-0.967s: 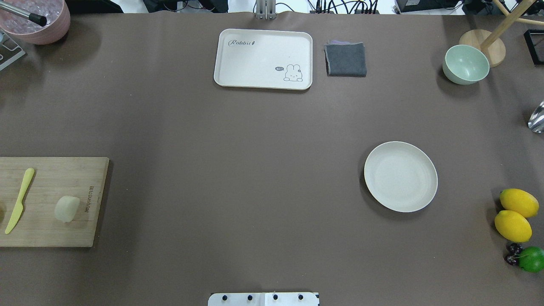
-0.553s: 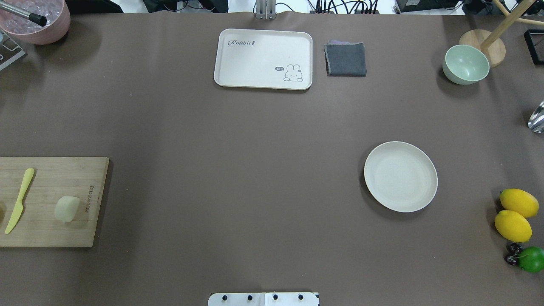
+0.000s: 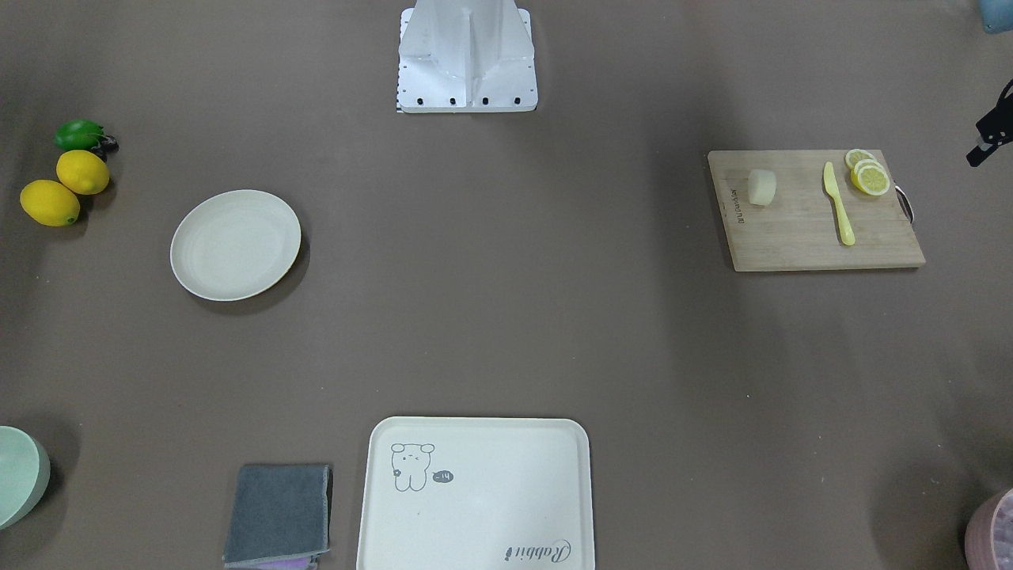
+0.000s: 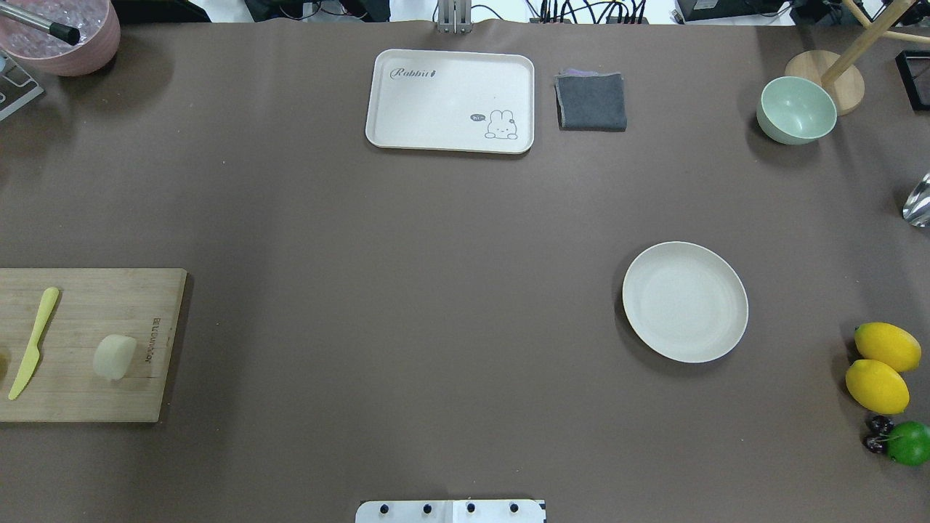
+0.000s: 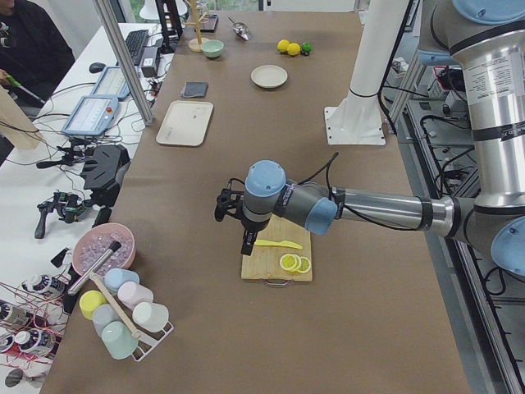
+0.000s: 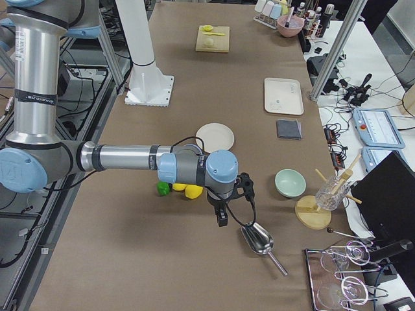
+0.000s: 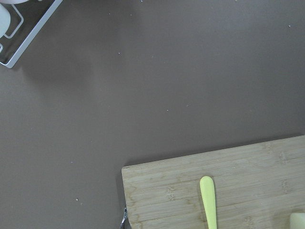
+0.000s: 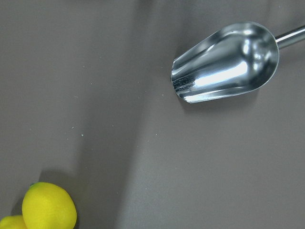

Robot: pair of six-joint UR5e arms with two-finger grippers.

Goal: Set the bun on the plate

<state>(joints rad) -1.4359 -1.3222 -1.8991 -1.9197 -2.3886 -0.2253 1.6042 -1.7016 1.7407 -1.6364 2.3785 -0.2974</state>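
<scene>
The bun is a pale cream chunk lying on a wooden cutting board at the table's left edge; it also shows as the bun in the front view, and a corner of the bun reaches into the left wrist view. Far to the right the plate, round and cream-white, sits bare; the front view has the plate too. My left gripper hangs above the table just past the board's far end. My right gripper hangs beside the lemons. I cannot tell whether either is open or shut.
A yellow knife and lemon slices share the board. A cream tray, grey cloth and green bowl line the far side. Lemons and a metal scoop lie at the right edge.
</scene>
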